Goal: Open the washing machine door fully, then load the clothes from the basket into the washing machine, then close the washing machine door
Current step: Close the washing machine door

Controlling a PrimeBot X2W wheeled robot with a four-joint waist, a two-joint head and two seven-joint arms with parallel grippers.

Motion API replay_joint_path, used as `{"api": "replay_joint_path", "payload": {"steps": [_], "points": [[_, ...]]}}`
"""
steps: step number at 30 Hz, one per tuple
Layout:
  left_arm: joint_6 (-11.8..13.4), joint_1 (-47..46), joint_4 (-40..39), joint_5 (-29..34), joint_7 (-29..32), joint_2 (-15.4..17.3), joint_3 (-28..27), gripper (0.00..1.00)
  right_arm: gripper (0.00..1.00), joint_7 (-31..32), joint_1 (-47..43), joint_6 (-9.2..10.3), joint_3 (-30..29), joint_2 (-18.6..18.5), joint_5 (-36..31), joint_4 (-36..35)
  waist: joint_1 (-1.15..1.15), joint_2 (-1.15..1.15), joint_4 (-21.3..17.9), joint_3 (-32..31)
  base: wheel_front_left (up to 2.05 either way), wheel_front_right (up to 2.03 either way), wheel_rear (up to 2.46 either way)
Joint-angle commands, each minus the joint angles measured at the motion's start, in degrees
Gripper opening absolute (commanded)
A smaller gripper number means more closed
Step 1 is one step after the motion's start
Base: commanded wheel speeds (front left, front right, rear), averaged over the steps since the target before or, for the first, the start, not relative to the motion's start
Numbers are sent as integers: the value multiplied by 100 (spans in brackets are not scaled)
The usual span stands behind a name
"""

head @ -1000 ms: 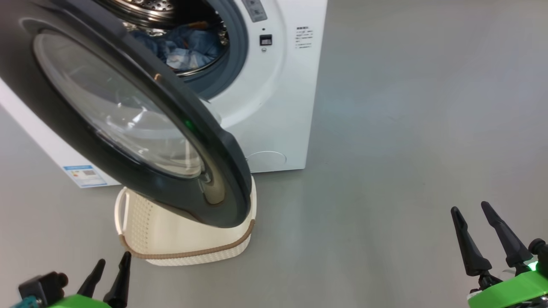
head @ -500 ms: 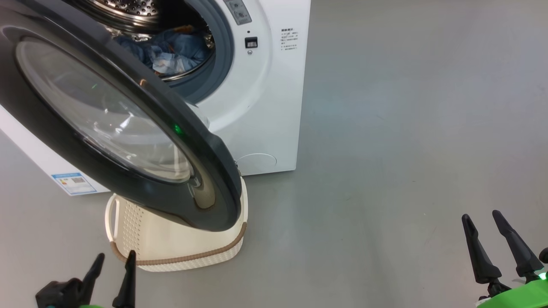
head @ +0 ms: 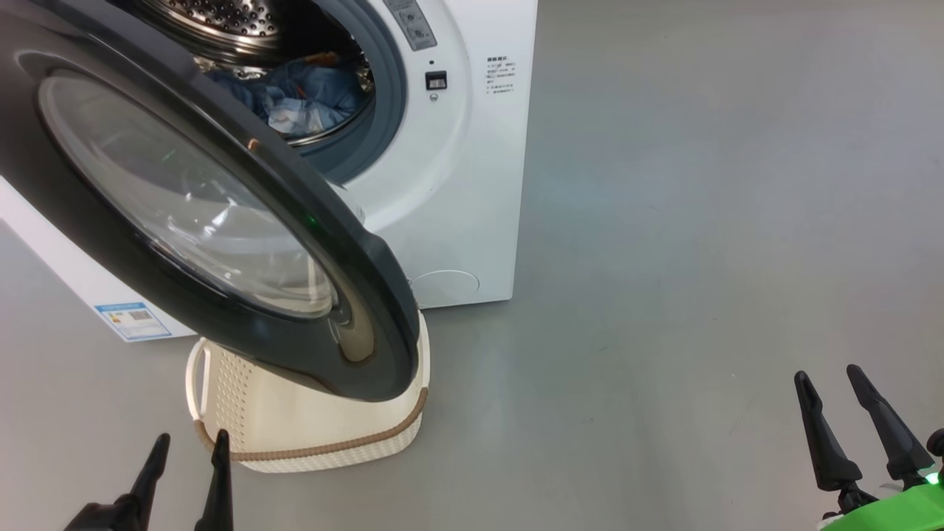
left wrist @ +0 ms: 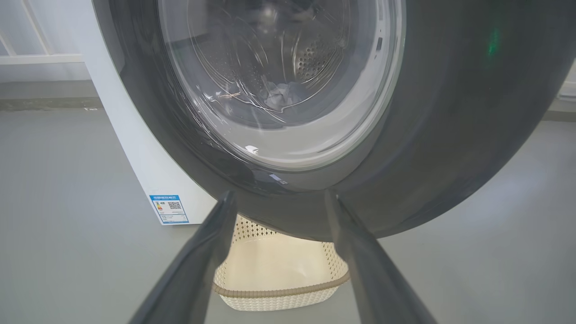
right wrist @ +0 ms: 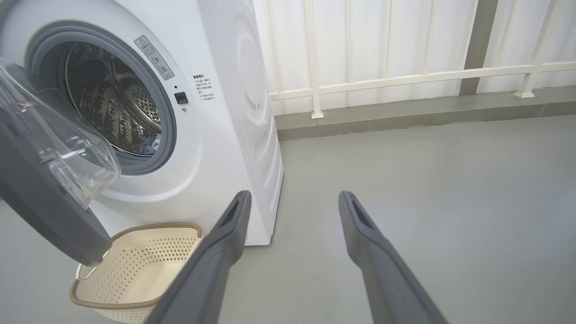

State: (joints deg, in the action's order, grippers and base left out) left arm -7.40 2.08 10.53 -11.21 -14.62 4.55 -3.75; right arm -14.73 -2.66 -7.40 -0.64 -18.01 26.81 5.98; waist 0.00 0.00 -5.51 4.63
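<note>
My view has shifted slightly; the washing machine door (head: 199, 206) stands straight ahead of my left claw (head: 191, 436), nearer than my right claw (head: 827, 372), both spread wide and empty.

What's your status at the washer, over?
Left claw and right claw open, empty. Clothes in the drum, basket looks empty. Door open, overhanging the basket, not yet closed.

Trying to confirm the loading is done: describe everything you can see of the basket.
The basket is cream-white perforated plastic, rounded rectangular, with a brown woven-look rim band and a pale loop handle at its side. It stands upright on the grey floor before the washing machine, partly beneath the open door. The inside that shows looks empty; the door hides the rest. Whether the door's edge touches it is unclear.
</note>
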Motion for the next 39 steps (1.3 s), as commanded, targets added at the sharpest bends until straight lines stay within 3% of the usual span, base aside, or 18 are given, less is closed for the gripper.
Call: {"api": "replay_joint_path", "payload": {"steps": [1,15,16,17,18,19,20,28,39], "points": [[-9,-43,-178,102,-38,28,-238,100,100,-27,-47,-9,107,-117,-56,-112,0,0,8,-13,0,0,0],[-9,-28,-242,169,-38,-95,-192,100,100,-27,14,-9,197,-81,-54,-104,0,0,113,-47,0,0,0],[-9,-36,-249,167,-38,-100,-186,100,78,-27,41,-9,226,-71,-42,-106,0,0,137,-57,0,0,0],[-9,-44,-263,165,-38,-111,-167,100,32,-27,120,-9,262,-39,-25,-106,0,0,180,-79,0,0,0],[-9,-51,-269,168,-38,-116,-160,100,7,-27,177,-9,279,-13,-13,-110,0,0,208,-93,0,0,0],[-9,-51,-269,168,-38,-116,-160,100,7,-27,177,-9,279,-13,-13,-110,0,0,208,-93,0,0,0],[-9,-53,-273,166,-38,-122,-159,100,0,-27,240,-9,315,14,3,-120,0,0,237,-110,0,0,0],[-9,-2,-393,139,-38,-156,-138,100,0,-27,1038,-9,863,238,93,-377,0,0,522,-241,0,0,0],[-9,56,-586,-105,-38,-166,-8,100,0,-27,2287,-9,1816,587,291,-1362,0,0,1067,-361,0,0,0]]}}
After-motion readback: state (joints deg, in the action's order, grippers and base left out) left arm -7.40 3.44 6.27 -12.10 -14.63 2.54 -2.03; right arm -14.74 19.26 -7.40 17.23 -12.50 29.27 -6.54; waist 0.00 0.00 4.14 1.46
